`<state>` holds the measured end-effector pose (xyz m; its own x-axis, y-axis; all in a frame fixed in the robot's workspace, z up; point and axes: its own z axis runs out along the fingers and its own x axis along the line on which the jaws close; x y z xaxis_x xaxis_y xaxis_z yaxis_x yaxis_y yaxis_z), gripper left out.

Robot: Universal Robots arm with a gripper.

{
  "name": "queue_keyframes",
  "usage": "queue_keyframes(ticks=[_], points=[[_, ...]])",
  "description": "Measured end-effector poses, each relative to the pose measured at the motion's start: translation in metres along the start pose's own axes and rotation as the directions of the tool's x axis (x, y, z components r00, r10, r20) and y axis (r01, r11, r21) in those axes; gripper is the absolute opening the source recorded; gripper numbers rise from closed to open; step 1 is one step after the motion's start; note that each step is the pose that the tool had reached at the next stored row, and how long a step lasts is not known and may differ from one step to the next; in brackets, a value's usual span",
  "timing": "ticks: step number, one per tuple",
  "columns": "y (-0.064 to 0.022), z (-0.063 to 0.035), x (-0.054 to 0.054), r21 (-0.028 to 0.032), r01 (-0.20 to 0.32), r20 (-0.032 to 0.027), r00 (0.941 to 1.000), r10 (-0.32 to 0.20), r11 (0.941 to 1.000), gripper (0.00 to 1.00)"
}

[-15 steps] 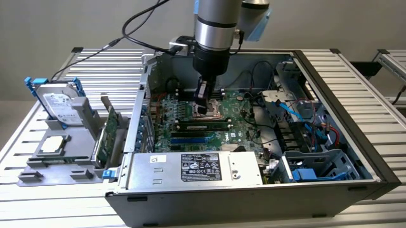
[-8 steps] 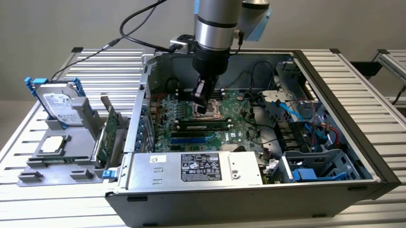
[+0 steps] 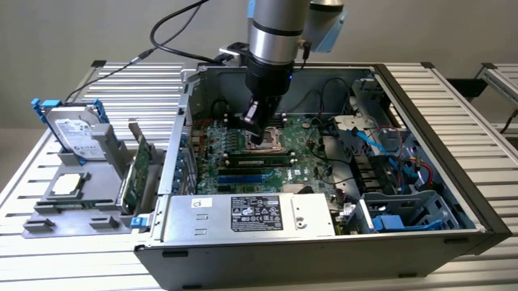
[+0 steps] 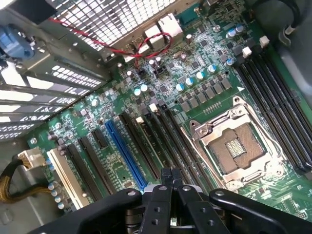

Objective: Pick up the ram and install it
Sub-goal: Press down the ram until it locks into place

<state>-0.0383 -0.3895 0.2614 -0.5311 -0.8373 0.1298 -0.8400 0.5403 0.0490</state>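
My arm comes down steeply from above, its silver wrist segment near vertical and the black end section angled slightly toward the exterior view's left. The hand [image 3: 256,132] points downward, its two black fingers [image 4: 165,181] pressed together with no gap and nothing between them.

So there's an open PC case [image 3: 421,91] on a slatted metal table [image 3: 477,115], filling the middle and right of the exterior view. Green motherboard [image 3: 304,145] inside, empty CPU socket [image 4: 234,144] showing in the wrist view with black slots on both sides and one blue slot [image 4: 124,153]. Power supply [image 3: 251,215] sits along the case's lower edge. At left, a gray tray [image 3: 60,215] holds a hard drive [image 3: 73,133] standing in blue rails and a green card [image 3: 142,160] upright on its edge.
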Motion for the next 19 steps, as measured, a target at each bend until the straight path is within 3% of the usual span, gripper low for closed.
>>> queue_keyframes(ticks=[8,13,16,19], points=[[0.0,0.0,0.0,-0.0133,-0.105,0.0051,0.9944,0.106,0.9943,0.11],[-0.0007,-0.0001,-0.0004,-0.0172,-0.137,0.0062,0.9905,0.137,0.9904,0.11],[-0.001,-0.0001,-0.0006,-0.0153,-0.15,0.01,0.9886,0.151,0.9885,0.11],[-0.0011,-0.0001,-0.0007,-0.0067,-0.166,0.0196,0.986,0.166,0.9862,0.11]])
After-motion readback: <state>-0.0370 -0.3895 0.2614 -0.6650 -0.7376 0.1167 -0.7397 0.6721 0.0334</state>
